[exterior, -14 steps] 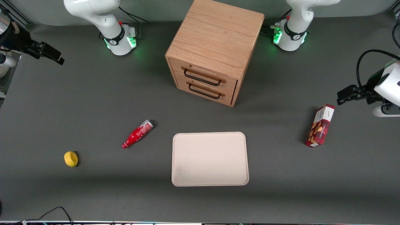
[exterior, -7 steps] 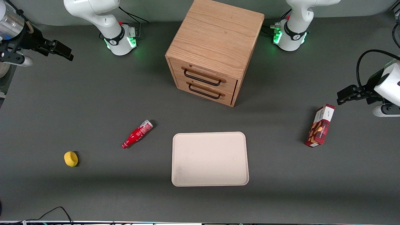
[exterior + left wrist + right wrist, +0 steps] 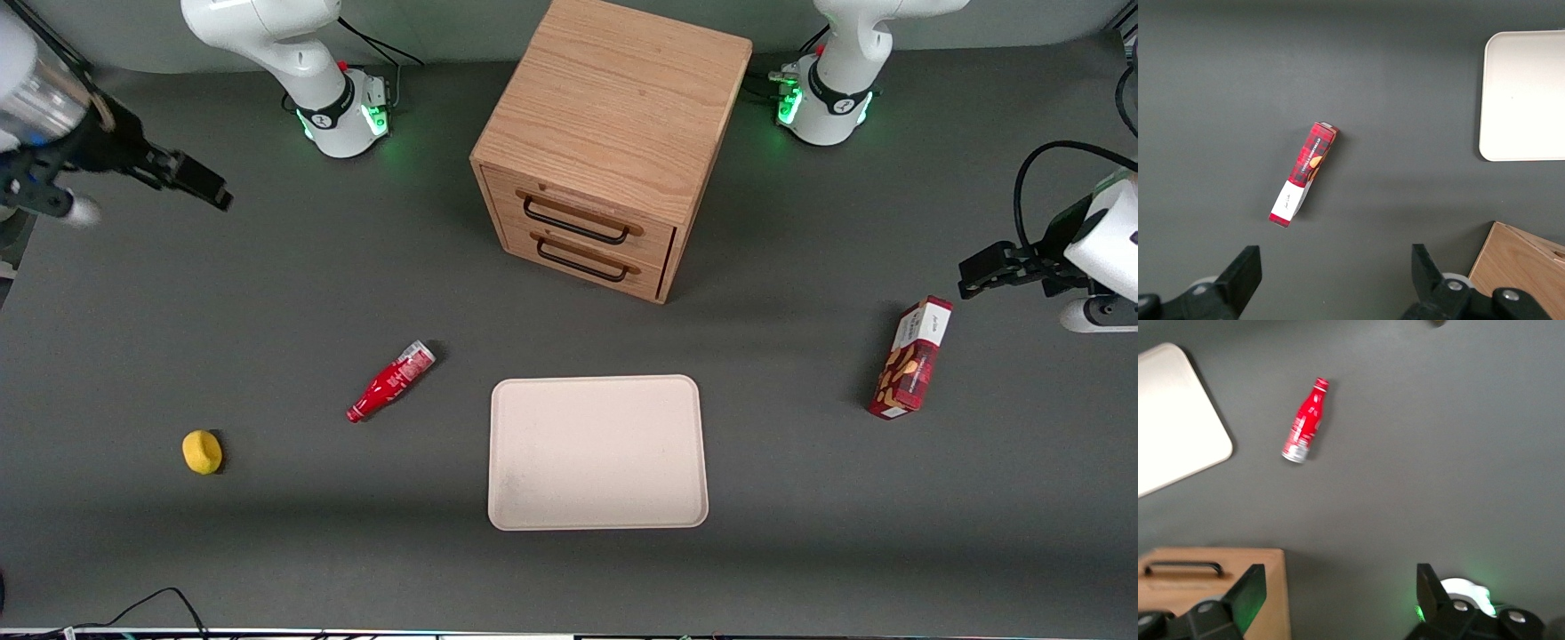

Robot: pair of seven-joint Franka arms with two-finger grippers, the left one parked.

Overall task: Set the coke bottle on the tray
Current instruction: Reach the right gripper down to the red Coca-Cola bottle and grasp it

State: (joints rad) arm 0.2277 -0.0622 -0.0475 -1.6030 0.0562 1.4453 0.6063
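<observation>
The coke bottle (image 3: pixel 390 381) is seen lying on the table (image 3: pixel 267 293) beside the tray (image 3: pixel 597 452). The end effector (image 3: pixel 209 190) is held well apart, fingers spread, empty.

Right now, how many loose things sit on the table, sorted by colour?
Red: 2, the coke bottle and snack box
Yellow: 1, a lemon-like object
Cream: 1, the tray
Wood: 1, the drawer cabinet
Total: 5
The claw hangs open above bare table.

A robotics lab is showing here: white arm bases (image 3: pixel 342 111) (green lights glowing) sitting bolted on a grey table (image 3: pixel 267 293).
</observation>
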